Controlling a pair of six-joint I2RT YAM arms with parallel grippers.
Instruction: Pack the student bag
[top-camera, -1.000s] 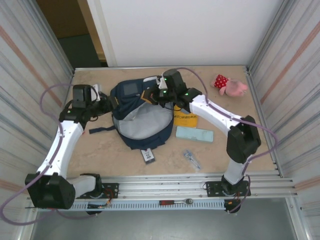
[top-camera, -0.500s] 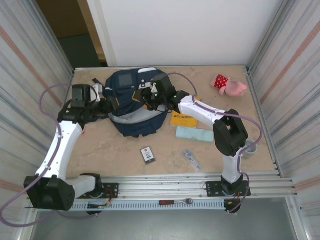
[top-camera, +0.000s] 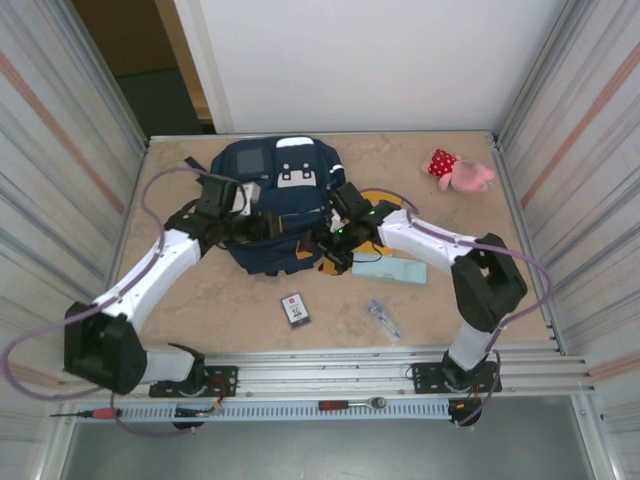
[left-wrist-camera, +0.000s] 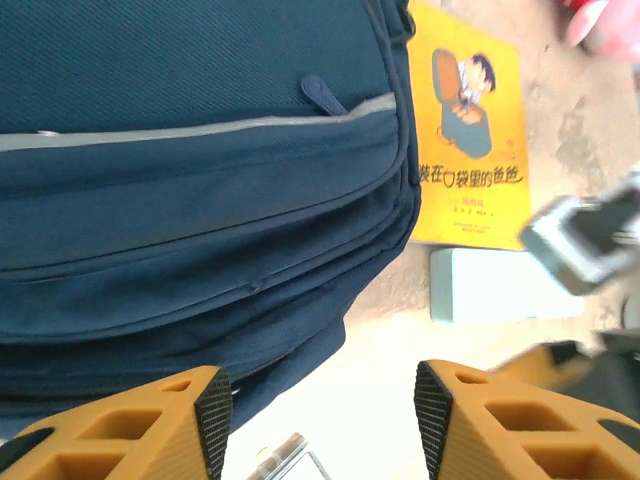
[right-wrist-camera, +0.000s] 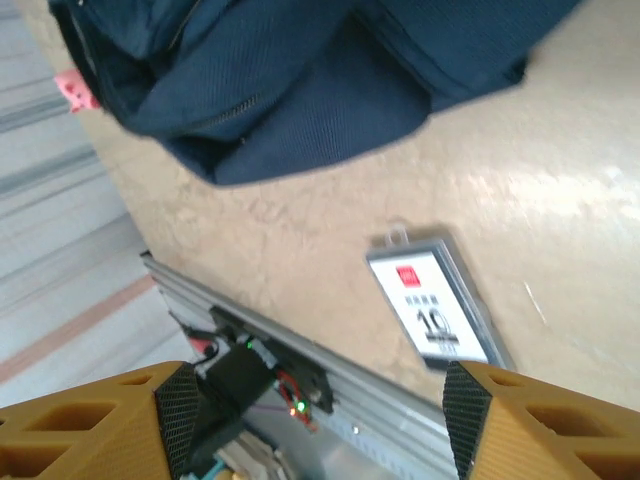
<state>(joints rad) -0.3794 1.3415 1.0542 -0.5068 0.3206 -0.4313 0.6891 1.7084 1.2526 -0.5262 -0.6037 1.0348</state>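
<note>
Starting at the near edge, the card (top-camera: 294, 308) and the clear packet of stationery lay loose on the counter (top-camera: 200, 300), with the pale blue case (top-camera: 395, 268) just beyond. The right fingers (right-wrist-camera: 90, 425) had let go of the student bag (top-camera: 280, 190) and stood spread and empty, the card below them. The left fingers (left-wrist-camera: 140, 425), also spread and gripping nothing, had moved in over the bag's near edge. The bag, previously lifted with its grey lining exposed, lay flat at the far centre of the counter, overlapping the yellow book (left-wrist-camera: 470, 130). The pink plush (top-camera: 460, 172) lay far right. Judgement: nothing appeared packed, and the opening would have to be regained.
</note>
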